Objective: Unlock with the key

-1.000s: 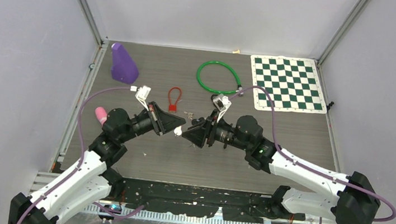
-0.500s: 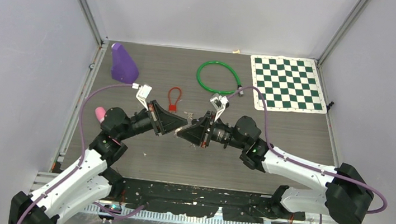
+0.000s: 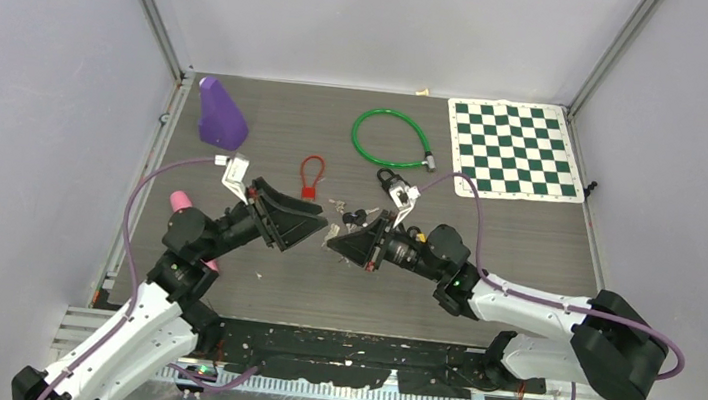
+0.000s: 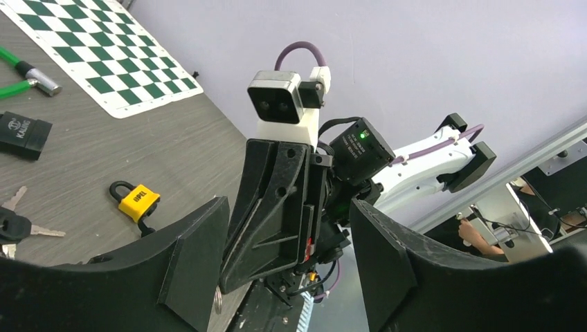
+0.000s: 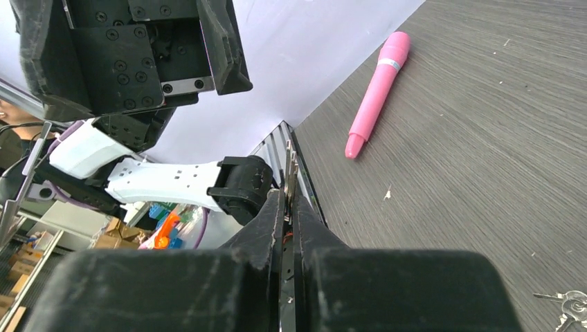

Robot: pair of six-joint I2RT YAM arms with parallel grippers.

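Observation:
My right gripper (image 3: 330,241) is shut on a thin metal key (image 5: 291,171), whose blade sticks out past the fingertips (image 5: 277,207). My left gripper (image 3: 318,224) stands open just left of it, tip to tip; in the left wrist view its fingers (image 4: 197,242) flank the right gripper (image 4: 277,207) with nothing between them. A small yellow padlock (image 4: 136,200) lies on the table beside the right arm. A black padlock (image 3: 391,179) lies further back, and loose keys (image 3: 348,215) lie left of the two.
A red cable lock (image 3: 310,177) and a green cable lock (image 3: 389,136) lie at the back middle. A purple cone (image 3: 221,112) stands back left, a chessboard mat (image 3: 512,148) back right. A pink marker (image 5: 377,93) lies by the left arm.
The left gripper has opened and risen a little. The right gripper has shut on the key and shifted a little, uncovering the black padlock and loose keys.

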